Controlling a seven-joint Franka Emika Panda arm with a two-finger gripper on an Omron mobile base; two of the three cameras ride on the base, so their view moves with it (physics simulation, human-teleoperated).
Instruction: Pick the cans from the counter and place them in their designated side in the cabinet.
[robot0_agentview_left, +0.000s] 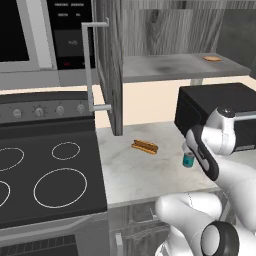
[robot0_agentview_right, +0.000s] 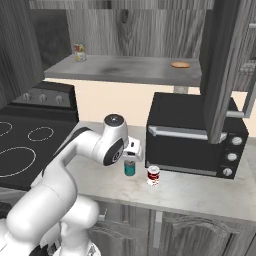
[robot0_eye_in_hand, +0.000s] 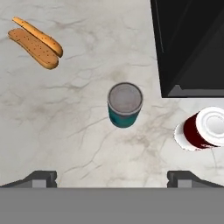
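Hand view — gripper (robot0_eye_in_hand: 112, 178) spread wide, holding nothing, above the teal can (robot0_eye_in_hand: 124, 105).

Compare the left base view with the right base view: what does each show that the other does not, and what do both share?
Left base view alone: the cabinet door's long silver bar handle and the empty hot dog bun.

Right base view alone: the red can with a white band on the counter, and a small can on the grey cabinet shelf.

Both: the black stovetop with white ring burners, the teal can with a silver top, the black boxy oven, and the marbled counter.
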